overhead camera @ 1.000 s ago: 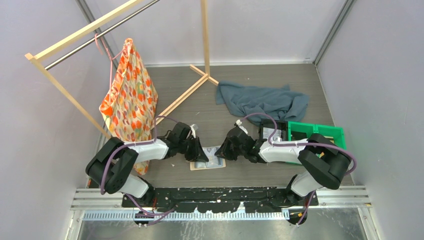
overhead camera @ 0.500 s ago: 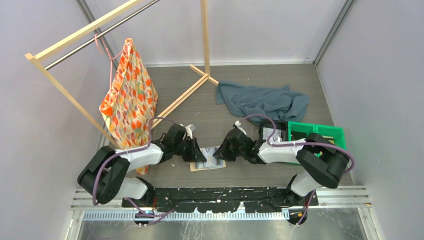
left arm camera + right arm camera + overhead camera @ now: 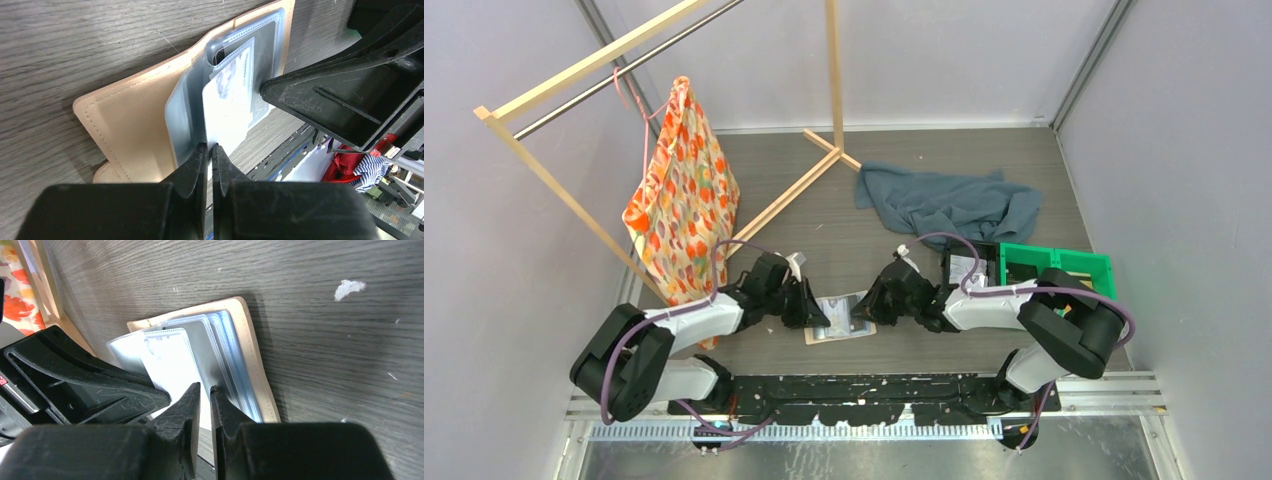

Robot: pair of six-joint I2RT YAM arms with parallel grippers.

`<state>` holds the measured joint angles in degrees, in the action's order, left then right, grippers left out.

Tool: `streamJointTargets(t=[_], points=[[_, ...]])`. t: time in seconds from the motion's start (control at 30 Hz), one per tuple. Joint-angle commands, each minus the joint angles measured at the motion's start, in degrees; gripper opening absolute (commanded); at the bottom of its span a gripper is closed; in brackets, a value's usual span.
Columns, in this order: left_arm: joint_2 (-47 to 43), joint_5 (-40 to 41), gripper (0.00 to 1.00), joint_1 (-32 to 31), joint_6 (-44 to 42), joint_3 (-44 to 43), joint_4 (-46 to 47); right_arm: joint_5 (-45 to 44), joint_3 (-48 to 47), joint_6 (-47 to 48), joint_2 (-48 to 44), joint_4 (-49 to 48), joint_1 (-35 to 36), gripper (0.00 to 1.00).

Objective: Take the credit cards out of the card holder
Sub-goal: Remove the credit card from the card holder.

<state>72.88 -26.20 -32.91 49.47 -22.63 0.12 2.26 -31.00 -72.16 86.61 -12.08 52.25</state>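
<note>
Left gripper pinches one clear sleeve at the edge

Left gripper (image 3: 210,149) has its fingers closed on the lower edge of a pale-gleaming clear sleeve (image 3: 186,114) of the card holder (image 3: 132,127). The holder lies open on the table (image 3: 75,45) between the arms. Right gripper (image 3: 202,392) sits opposite, fingers nearly together; whether they clamp anything I cannot tell. The step looks like spreading the sleeves. Next comes letting go of the sleeve, with the holder kept pinned
</note>
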Motion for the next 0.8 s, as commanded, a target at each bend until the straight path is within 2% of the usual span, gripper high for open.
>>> streamJointTargets(t=[0.0,0.17,0.3,0.4,0.57,0.7,0.77], points=[[-1.61,2.44,0.00,0.43,0.64,0.91,-2.94,-2.09,2.61,0.97,0.15,6.78,-0.48,0.19],[-2.84,2.04,0.00,0.43,0.89,1.35,-2.70,-2.09,2.40,1.15,-0.32,6.89,-0.48,0.19],[-2.90,-0.56,0.01,0.47,1.80,2.28,1.03,-1.90,1.84,1.68,-1.73,6.57,-0.41,0.20],[-1.76,-2.88,0.01,0.48,3.14,3.33,5.70,-1.57,1.44,2.23,-2.93,6.53,-0.41,0.26],[0.82,-4.44,0.01,0.47,4.73,4.08,10.46,-0.93,1.24,2.40,-2.75,6.44,-0.50,0.41],[2.47,-4.78,0.01,0.47,4.84,3.55,11.09,-0.38,1.85,2.10,-2.01,5.25,-0.46,0.42],[3.02,-4.70,0.09,0.47,4.84,3.31,10.95,-0.39,1.85,2.07,-1.90,5.05,-0.47,0.42]])
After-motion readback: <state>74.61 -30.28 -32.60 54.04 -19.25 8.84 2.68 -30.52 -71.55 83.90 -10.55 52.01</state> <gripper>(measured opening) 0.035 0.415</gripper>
